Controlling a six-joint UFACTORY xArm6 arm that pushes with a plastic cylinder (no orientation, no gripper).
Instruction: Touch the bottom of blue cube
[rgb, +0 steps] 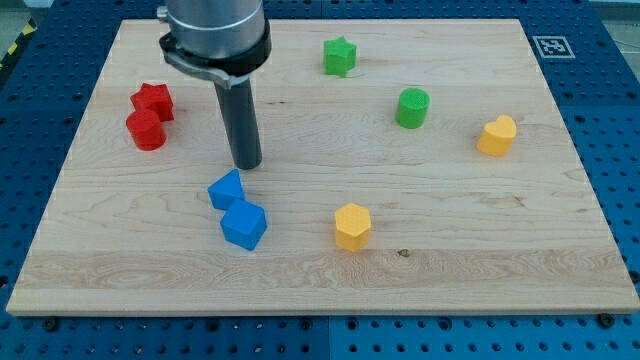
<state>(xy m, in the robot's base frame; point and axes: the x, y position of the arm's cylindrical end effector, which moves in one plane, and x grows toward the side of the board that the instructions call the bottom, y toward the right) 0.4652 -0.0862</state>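
Note:
The blue cube (244, 224) sits on the wooden board (480, 250) at the lower left of centre. A second blue block (226, 189) touches it on its upper left side. My tip (247, 164) is just above and slightly right of that second blue block, a short gap away from it. The tip is above the blue cube, on the side towards the view's top, not touching it.
A red star-like block (154, 100) and a red cylinder (146, 130) sit at the left. A green star (340, 56) and a green cylinder (412, 108) are at the upper right. Yellow blocks sit at the right (497, 135) and lower centre (352, 226).

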